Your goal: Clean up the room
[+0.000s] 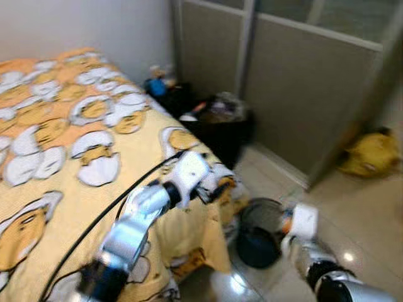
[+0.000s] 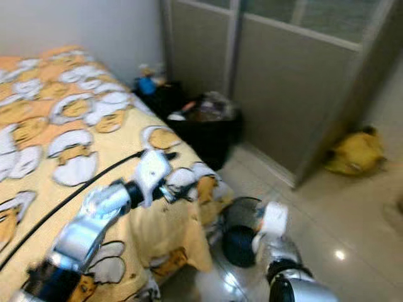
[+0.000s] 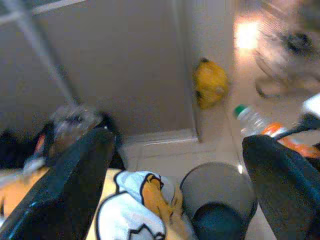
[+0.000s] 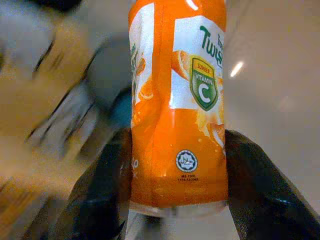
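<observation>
- Head views: bed (image 1: pixel 56 189) with a yellow cover printed with white-and-orange egg figures, taking up the robot's left side. The left gripper (image 1: pixel 211 189) reaches out over the bed's near corner, above the hanging edge of the cover; a black cable (image 1: pixel 94 223) runs along its arm. From here I cannot tell how its fingers stand.
- Head views, floor: a round grey bin (image 1: pixel 261 236) with a dark blue liner stands just beside the bed corner. The right gripper (image 2: pixel 267 229) is near the bin's rim, at its right side. A black basket of clutter (image 1: pixel 217 126) sits by the grey sliding panels (image 1: pixel 296 82). A yellow bag (image 1: pixel 371 154) lies on the tiles at the far right, well apart from the bin.
- Left wrist view: two black fingers (image 3: pixel 75 185) spread wide with nothing between them. Beyond them lie the cover's corner, the grey bin, the yellow bag and a bottle with a green cap and orange label (image 3: pixel 260 125).
- Right wrist view: the orange bottle (image 4: pixel 177 107), label reading "Vitamin C", is clamped between the two black fingers (image 4: pixel 100 200), one pressed to each side of its base. The blurred bin lies behind it.
</observation>
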Available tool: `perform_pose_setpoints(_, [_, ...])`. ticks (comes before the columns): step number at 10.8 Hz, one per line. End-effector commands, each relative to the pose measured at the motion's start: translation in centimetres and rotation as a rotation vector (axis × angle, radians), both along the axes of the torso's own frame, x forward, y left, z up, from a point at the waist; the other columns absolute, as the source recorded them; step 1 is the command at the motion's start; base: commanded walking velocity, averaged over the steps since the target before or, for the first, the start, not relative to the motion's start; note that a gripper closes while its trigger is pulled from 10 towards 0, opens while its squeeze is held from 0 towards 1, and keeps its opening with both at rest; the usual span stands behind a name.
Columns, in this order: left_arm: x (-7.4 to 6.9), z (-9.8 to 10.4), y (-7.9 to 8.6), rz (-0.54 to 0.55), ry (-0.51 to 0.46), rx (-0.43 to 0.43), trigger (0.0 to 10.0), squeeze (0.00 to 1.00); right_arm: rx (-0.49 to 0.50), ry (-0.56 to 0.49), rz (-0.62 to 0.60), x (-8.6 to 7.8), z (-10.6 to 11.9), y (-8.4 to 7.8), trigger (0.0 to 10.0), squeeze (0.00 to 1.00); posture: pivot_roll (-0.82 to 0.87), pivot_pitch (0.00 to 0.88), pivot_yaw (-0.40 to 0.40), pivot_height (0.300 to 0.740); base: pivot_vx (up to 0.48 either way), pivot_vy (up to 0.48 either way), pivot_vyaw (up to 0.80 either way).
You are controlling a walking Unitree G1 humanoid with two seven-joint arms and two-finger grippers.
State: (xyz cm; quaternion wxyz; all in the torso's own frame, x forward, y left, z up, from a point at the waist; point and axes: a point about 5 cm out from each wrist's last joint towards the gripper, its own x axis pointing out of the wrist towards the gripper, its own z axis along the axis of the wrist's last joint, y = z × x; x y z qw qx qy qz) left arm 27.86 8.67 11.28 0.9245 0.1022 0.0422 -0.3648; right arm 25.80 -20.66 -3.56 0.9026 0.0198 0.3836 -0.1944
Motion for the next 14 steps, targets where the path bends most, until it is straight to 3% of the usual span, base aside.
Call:
perform_pose_setpoints(1, [0.2,0.3,1.1,0.110,0.003,-0.060,10.0,0.00,-0.125,-0.157,0.005,1.7,2.1,-0.6,10.0,0.00,0.16,0.000,0.017,0.740,0.000,0.000,0.00])
perform_pose_setpoints(2, [-0.3,-0.1,1.5,0.163,0.011,-0.109,10.0,0.00,-0.180,-0.261,-0.013,1.2,2.6,-0.8,10.0,0.00,0.15,0.000,0.011,0.740,0.000,0.000,0.00])
perform_pose_setpoints(4, [-0.2,-0.5,0.4,0.179,0.004,-0.132,10.0,0.00,-0.192,-0.288,-0.015,-0.7,1.9,0.0,10.0,0.00,0.11,0.000,0.006,0.740,0.349,-0.324,0.00])
perform_pose_setpoints(5, [0.1,-0.3,-0.6,0.174,-0.010,-0.146,10.0,0.00,-0.184,-0.277,0.002,-0.9,1.5,0.6,10.0,0.00,0.08,0.000,0.014,0.740,0.405,-0.251,0.00])
perform_pose_setpoints(8, [0.4,0.0,-1.9,0.097,-0.045,-0.139,10.0,0.00,-0.146,-0.308,0.029,0.6,2.7,0.7,10.0,0.00,0.07,0.000,0.029,0.740,0.409,-0.245,0.00])
perform_pose_setpoints(10, [0.9,-0.7,-1.2,0.178,-0.010,-0.113,10.0,0.00,-0.010,-0.185,0.107,2.2,2.2,1.6,10.0,0.00,0.07,0.000,0.039,0.740,0.206,-0.120,0.00])
perform_pose_setpoints(11, [0.7,-0.8,-1.1,0.180,0.009,-0.108,10.0,0.00,0.004,-0.153,0.096,2.4,2.2,1.4,10.0,0.00,0.08,0.000,0.044,0.740,0.000,0.000,0.00])
perform_pose_setpoints(12, [0.3,-1.5,-0.8,0.153,0.051,-0.033,10.0,0.00,0.071,-0.057,0.097,2.1,1.4,1.8,10.0,0.00,0.09,0.000,0.046,0.740,0.000,0.000,0.00])
perform_pose_setpoints(14, [-1.2,-1.0,0.3,0.095,0.092,0.019,10.0,0.00,0.157,0.009,0.065,1.5,0.7,2.2,10.0,0.00,0.16,0.090,0.062,0.740,0.000,0.000,0.00])
